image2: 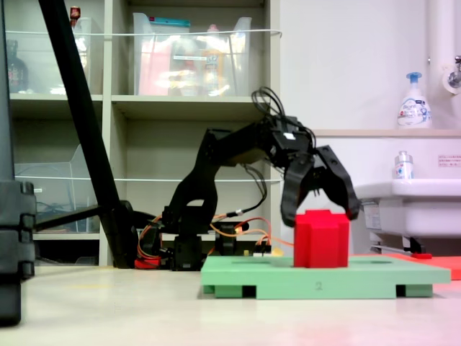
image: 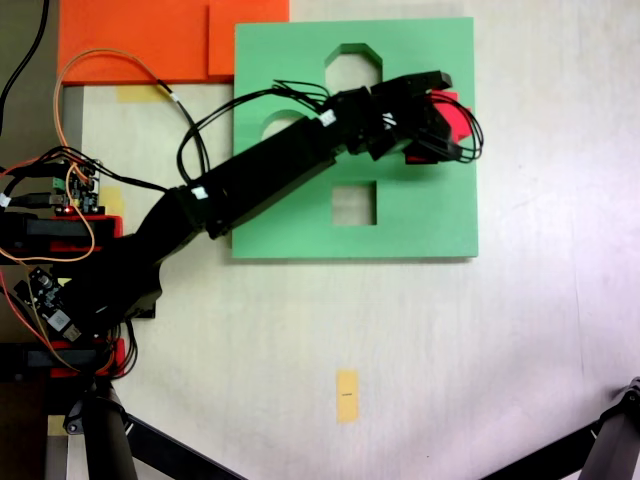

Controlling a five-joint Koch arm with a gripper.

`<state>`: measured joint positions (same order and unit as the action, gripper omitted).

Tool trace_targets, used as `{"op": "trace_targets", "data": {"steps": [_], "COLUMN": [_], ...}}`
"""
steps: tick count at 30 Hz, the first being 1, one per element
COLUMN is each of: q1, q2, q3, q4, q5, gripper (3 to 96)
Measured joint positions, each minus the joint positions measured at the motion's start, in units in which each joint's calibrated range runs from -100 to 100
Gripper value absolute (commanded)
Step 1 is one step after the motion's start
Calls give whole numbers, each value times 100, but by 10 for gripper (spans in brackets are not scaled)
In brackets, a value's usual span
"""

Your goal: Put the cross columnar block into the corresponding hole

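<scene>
While the black Koch arm stretches across the square green foam board (image: pixel 420 215), its gripper (image2: pixel 320 209) hangs spread over the small bright red foam cross block (image2: pixel 321 238), jaws apart and not pinching it. Seen from the side, the block stands upright on the board, seated near the first exterior view's right edge; the plus-shaped cutout itself is hidden under arm and block. Octagonal (image: pixel 352 68) and square (image: pixel 354 203) cutouts sit empty, with bare pale tabletop (image: pixel 540 330) beyond.
</scene>
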<state>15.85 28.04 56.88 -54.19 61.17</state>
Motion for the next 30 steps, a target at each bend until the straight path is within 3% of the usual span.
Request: {"op": "trace_targets", "data": {"steps": [7, 15, 17, 22, 25, 30], "q1": [10, 29, 34, 34, 34, 34], "q2": [27, 82, 109, 150, 164, 150], "q3": [20, 59, 59, 59, 59, 59], "q4": [-108, -372, -372, -382, -382, -382], "q5": [5, 20, 20, 44, 44, 44], "gripper": [441, 591, 668, 690, 811, 825]}}
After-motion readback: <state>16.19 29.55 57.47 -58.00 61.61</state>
